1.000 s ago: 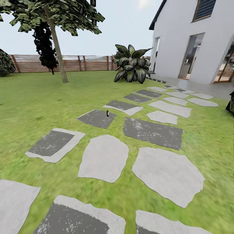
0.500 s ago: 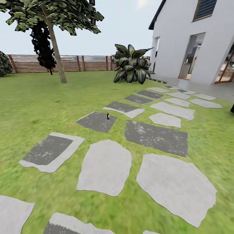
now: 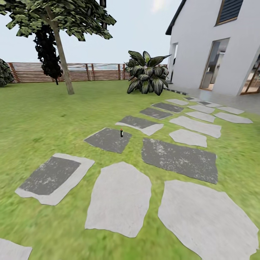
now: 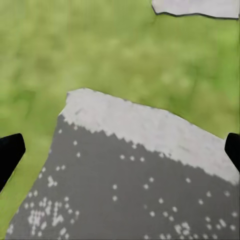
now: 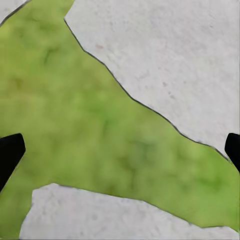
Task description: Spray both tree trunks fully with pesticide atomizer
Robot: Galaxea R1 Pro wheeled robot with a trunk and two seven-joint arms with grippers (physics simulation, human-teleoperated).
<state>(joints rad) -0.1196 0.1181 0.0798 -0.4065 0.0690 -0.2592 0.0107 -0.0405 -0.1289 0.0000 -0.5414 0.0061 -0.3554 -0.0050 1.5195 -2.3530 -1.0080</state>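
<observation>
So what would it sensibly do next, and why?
Probably roll on along the path toward the pesticide atomizer. It stands upright on a dark paving stone, several stones ahead, far from both tools. The left tool and right tool hang open over grass and stone, holding nothing.

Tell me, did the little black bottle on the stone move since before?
No. The pesticide atomizer stands on the same edge of the same dark paving stone. The whole head view shifted, so the camera moved, not the bottle.

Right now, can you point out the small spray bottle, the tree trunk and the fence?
Spray bottle (image 3: 121, 133), head view, middle of its body.
Tree trunk (image 3: 62, 59), head view, mid-height.
Fence (image 3: 101, 72), head view, slats.
</observation>
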